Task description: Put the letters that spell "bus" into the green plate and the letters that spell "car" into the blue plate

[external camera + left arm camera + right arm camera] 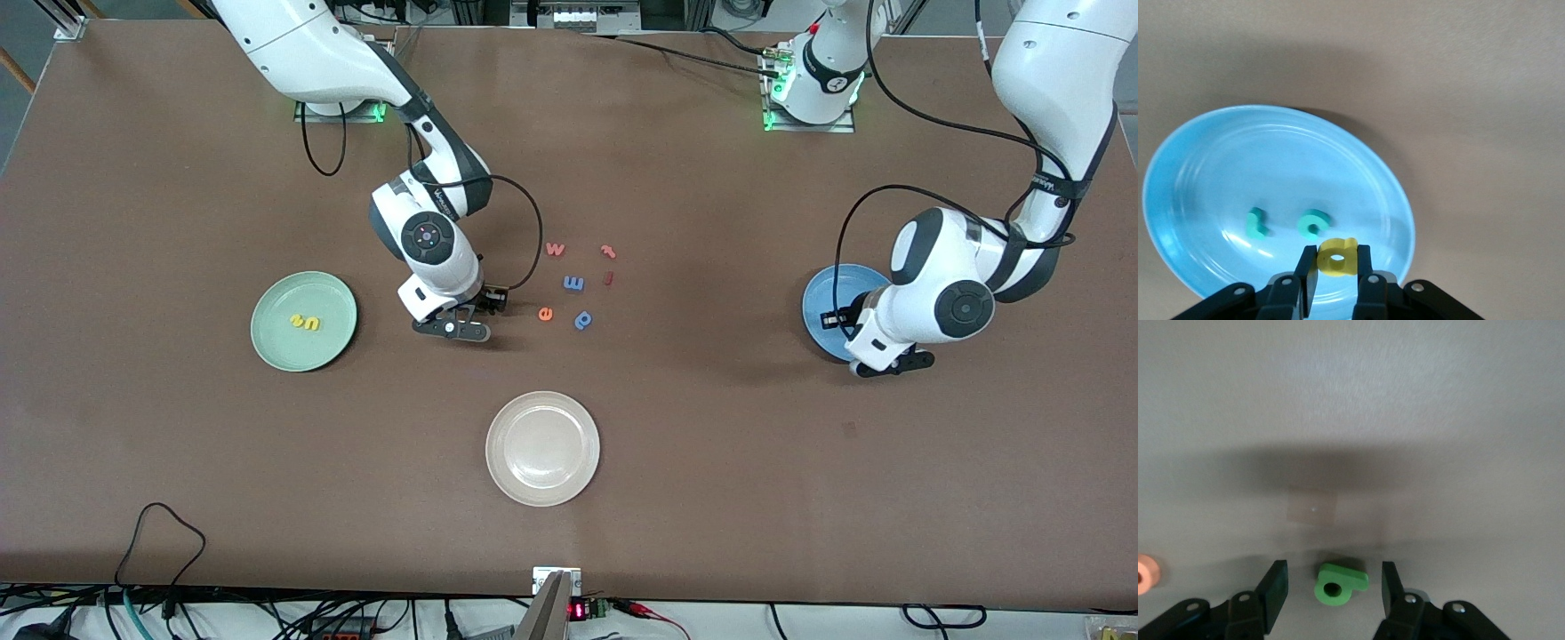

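The green "b" is lying flat on the brown table, directly between the spread fingers of the right gripper; a gap shows on each side, so the fingers are not touching it. In the front view this letter is hidden under the right gripper, which is hanging low between the green plate and the loose cluster of letters. An orange letter is lying near the right gripper, toward the cluster.

The yellow "u" and yellow "s" are sitting side by side in the green plate, well apart from the right gripper.

The left gripper is pinching the yellow "a" between its pads, poised over the blue plate near its rim. Just beside the held letter, the teal "c" and teal "r" are lying in the plate.

The cream plate is sitting nearest the front camera, holding nothing. The leftover letters include a pink "w", a blue "m"-like letter and a blue "p"-like letter.

Small writing is showing on both arms' dark wrist bands, too small to read.
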{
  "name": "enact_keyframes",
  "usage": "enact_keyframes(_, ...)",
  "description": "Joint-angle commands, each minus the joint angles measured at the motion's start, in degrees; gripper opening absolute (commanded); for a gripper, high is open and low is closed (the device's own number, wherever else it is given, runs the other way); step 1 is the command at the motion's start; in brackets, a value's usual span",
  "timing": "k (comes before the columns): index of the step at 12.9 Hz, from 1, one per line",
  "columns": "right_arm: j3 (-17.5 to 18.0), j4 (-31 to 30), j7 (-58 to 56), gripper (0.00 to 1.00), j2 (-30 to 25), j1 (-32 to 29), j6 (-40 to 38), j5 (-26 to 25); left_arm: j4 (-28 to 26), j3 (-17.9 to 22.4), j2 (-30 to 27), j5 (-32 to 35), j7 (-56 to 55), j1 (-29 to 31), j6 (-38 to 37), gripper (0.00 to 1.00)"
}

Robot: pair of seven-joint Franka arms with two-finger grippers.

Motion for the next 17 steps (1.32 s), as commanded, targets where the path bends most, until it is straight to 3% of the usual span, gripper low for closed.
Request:
enact_keyframes(1, -0.5, -0.3, -0.5, 0.66, 0.7, 1.1, -0.7, 1.1, -2.4, -0.9, -0.5, 0.7, 7.0, 2.8, -0.5, 0.03)
enact_keyframes(5, -0.5, -0.4, -0.7, 0.65, 0.7, 1.1, -0.8, 1.1, -4.6, -0.9, -0.2, 0.7, 12.6, 5.4, -0.5, 0.07)
enact_keyframes(6, -0.5, -0.4, -0.9, 0.61, 0.7, 1.1, -1.4, 1.1, -5.4, -0.9, -0.1, 0.7, 12.6, 6.1, -0.5, 0.14)
enact_keyframes(7, -0.5, -0.4, -1.0, 0.54, 0.7, 1.1, -1.7, 1.1, -5.6, -0.9, -0.1, 0.7, 12.6, 6.1, -0.5, 0.31)
enact_keyframes(9, -0.5, -0.4, -1.0, 0.36, 0.7, 1.0, -1.8, 1.1, -5.1, -1.0, -0.2, 0.7, 12.6, 6.1, -0.7, 0.94)
enact_keyframes(10, -0.5, -0.4, -1.0, 0.29, 0.7, 1.0, -1.8, 1.2, -4.9, -1.0, -0.4, 0.7, 12.5, 6.1, -1.2, 1.0)
enact_keyframes(12, -0.6, -0.4, -1.0, 0.17, 0.7, 0.9, -1.8, 1.1, -3.5, -1.4, -0.6, 0.6, 12.3, 6.0, -3.2, 1.0)
enact_keyframes(15, -1.1, -0.4, -1.6, 0.14, -0.9, 0.1, -2.4, 1.1, 4.4, -4.5, -1.2, 0.3, 12.2, 6.1, -11.1, 1.0)
enact_keyframes(17, -1.1, -0.4, -5.9, 0.14, -6.6, -3.8, -9.0, 1.1, 12.5, -5.8, -1.2, 0.4, 12.5, 5.5, -16.1, 1.0)
